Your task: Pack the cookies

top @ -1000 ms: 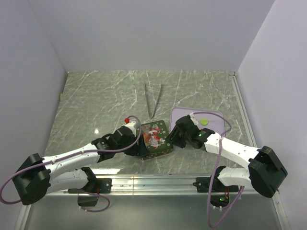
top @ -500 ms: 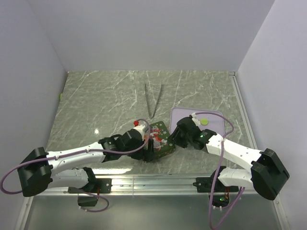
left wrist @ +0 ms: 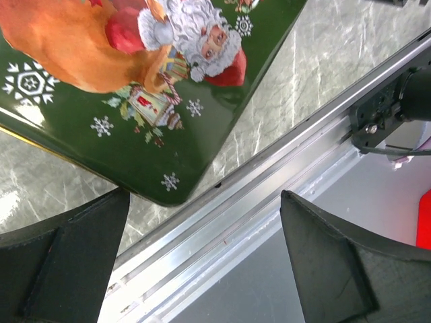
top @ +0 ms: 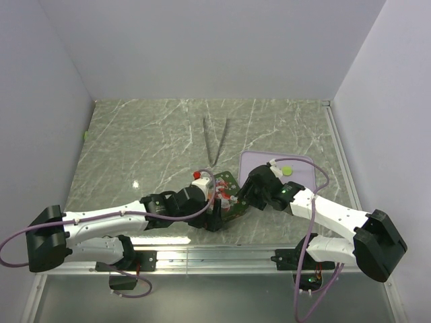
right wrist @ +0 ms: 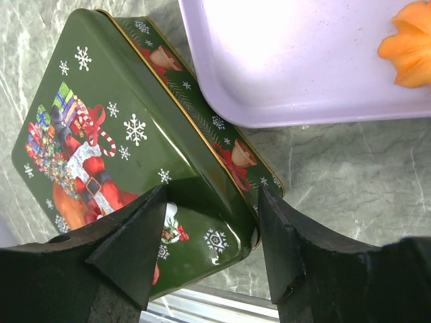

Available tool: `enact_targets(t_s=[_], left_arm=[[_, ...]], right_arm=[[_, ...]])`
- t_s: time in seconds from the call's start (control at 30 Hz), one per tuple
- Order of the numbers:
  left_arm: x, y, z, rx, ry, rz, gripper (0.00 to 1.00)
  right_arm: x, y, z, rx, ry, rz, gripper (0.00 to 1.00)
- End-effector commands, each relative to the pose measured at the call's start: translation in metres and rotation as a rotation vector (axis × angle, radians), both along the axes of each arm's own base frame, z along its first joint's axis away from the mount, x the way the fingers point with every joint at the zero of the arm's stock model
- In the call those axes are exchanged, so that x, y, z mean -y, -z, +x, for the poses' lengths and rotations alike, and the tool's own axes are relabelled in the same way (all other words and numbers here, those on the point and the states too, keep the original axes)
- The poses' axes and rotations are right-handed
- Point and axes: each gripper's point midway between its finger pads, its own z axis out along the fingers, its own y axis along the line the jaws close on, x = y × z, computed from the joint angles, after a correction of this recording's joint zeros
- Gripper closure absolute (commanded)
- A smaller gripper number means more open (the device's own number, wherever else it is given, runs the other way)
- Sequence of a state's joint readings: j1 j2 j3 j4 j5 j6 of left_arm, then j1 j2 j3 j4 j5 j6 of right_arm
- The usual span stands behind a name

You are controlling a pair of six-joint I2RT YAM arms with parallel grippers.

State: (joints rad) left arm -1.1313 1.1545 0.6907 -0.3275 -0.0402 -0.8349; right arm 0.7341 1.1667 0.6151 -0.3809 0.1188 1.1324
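Grey-green veined marble tabletop underneath, plain pale walls around. Left gripper: matte black fingers spread wide with nothing between them, hanging over one corner of the Christmas tin and the brushed aluminium rail just past that corner. Right gripper: likewise parted, straddling another corner of the tin, contact with the painted metal unclear. Just beyond those fingertips, a lilac tray, smooth, glossy and round-cornered, rim right against the tin's side. Further out on the tray, off to the upper right of that gripper, one orange cookie, lobed and ridged like a flower; another, round and yellow-green, also on the tray. Probably light, rigid and crumbly, so best pinched gently across opposite lobes, never squeezed hard. Tin: stiff, slick lacquered metal, lid apparently on, likely to slide on polished stone unless braced from two sides. Well beyond both grippers, slim metal tongs flat on the stone.
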Motion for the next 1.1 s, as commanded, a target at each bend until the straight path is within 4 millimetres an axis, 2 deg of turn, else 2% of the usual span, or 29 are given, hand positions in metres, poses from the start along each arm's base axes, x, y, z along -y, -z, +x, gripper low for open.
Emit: enact_targets(t_s=[0.0,0.37,0.57,0.83,1.07], left_arm=[[0.014,-0.023,0.001,0.03,-0.011,-0.062,0.01],[-0.006,-0.011,-0.02,-0.024,-0.049,-0.08,0.01],[-0.011,-0.017,-0.028,-0.032,-0.053,-0.117,0.0],[-0.02,-0.047,-0.023,0.021,-0.089,-0.156,0.01],[-0.033,-0.085,-0.009,0.113,-0.134,-0.164,0.01]], right_arm=[[0.021,0.023,-0.023,-0.088,-0.022,-0.106,0.37],[0.019,0.03,-0.027,-0.104,-0.04,-0.106,0.41],[0.025,0.034,-0.03,-0.112,-0.046,-0.137,0.38],[0.031,0.035,-0.035,-0.11,-0.048,-0.147,0.27],[0.036,0.026,-0.034,-0.079,-0.038,-0.141,0.18]])
